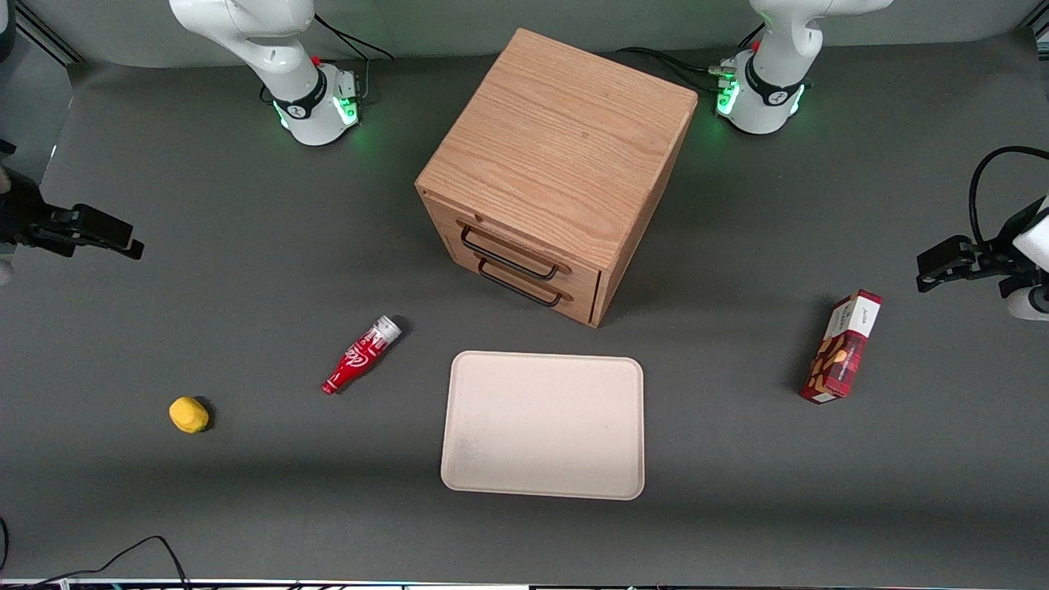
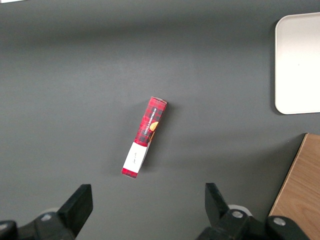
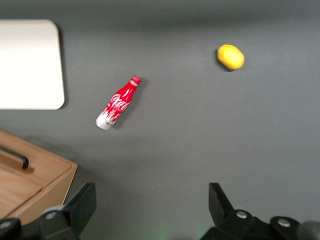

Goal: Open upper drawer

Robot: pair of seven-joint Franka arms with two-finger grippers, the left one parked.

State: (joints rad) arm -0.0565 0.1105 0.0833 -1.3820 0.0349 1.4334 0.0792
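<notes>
The light-oak cabinet (image 1: pixel 557 156) stands mid-table, its front turned toward the front camera and the working arm's end. The upper drawer (image 1: pixel 492 236) is closed, with its thin black wire handle (image 1: pixel 508 256) just above the bottom drawer's identical handle (image 1: pixel 520 288). My right gripper (image 1: pixel 131 244) hovers above the table far off toward the working arm's end, well apart from the cabinet. It is open and empty. In the right wrist view the gripper (image 3: pixel 152 195) is spread wide over bare grey table, with a cabinet corner (image 3: pixel 35 182) and a black handle end (image 3: pixel 17 159) beside it.
A red cola bottle (image 1: pixel 361 355) (image 3: pixel 117 103) lies between gripper and cabinet, nearer the front camera. A yellow lemon (image 1: pixel 189 414) (image 3: pixel 230 56) lies nearer still. A beige tray (image 1: pixel 543 424) sits in front of the cabinet. A red snack box (image 1: pixel 844 347) stands toward the parked arm's end.
</notes>
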